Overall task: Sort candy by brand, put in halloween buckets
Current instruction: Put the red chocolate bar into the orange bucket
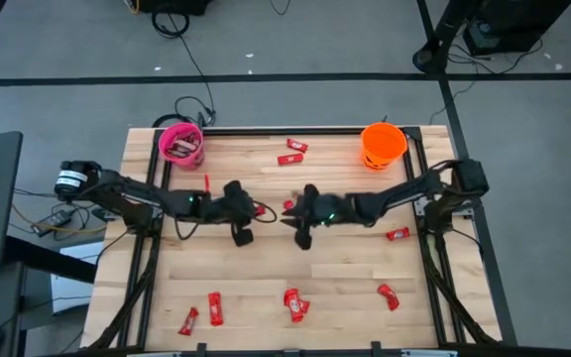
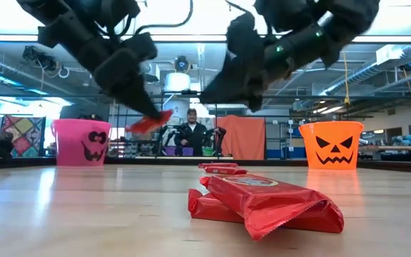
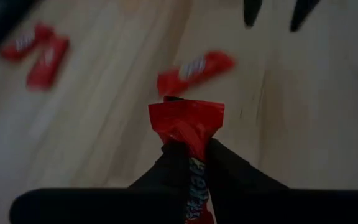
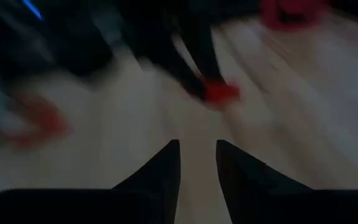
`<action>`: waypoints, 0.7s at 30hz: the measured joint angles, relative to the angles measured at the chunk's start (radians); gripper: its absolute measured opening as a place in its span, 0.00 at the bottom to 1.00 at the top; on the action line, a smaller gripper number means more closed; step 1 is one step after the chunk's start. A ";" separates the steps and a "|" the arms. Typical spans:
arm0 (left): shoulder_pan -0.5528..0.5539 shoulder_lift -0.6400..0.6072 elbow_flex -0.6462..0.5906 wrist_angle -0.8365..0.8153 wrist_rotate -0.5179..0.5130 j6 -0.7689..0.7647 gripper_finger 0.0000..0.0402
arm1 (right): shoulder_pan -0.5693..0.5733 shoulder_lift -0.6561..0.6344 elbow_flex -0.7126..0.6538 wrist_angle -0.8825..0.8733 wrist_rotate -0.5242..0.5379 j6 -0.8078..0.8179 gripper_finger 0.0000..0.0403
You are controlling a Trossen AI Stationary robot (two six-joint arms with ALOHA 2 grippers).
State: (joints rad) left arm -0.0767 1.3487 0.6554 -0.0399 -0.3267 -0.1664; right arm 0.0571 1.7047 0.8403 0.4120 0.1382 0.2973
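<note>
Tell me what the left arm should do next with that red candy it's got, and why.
Probably pass it over to the right hand. The left hand is shut on a red candy bar and holds it lifted above the table near the middle. The pink bucket stands at the far corner on that arm's side. The right hand hovers empty nearby.

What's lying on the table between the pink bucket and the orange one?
Two red-wrapped candy bars lie on the wood between the hot pink plastic bucket and the bright orange plastic bucket; the high view shows it.
</note>
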 joint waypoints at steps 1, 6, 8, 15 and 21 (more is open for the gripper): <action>-0.011 0.002 -0.001 0.024 -0.012 0.024 0.13 | -0.026 -0.013 -0.030 0.079 -0.059 0.048 0.29; -0.051 0.057 -0.002 0.178 -0.104 0.121 0.13 | -0.103 0.018 -0.100 0.227 -0.162 0.203 0.29; -0.058 0.090 0.001 0.218 -0.114 0.162 0.13 | -0.107 0.048 -0.092 0.240 -0.171 0.209 0.29; -0.058 0.191 0.003 0.290 -0.138 0.189 0.13 | -0.105 0.093 -0.055 0.262 -0.235 0.228 0.29; -0.059 0.235 0.008 0.336 -0.152 0.221 0.13 | -0.113 0.097 -0.057 0.237 -0.169 0.230 0.29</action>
State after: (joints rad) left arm -0.1356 1.5839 0.6630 0.2961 -0.4786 0.0542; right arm -0.0560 1.8021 0.7832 0.6485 -0.0304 0.5273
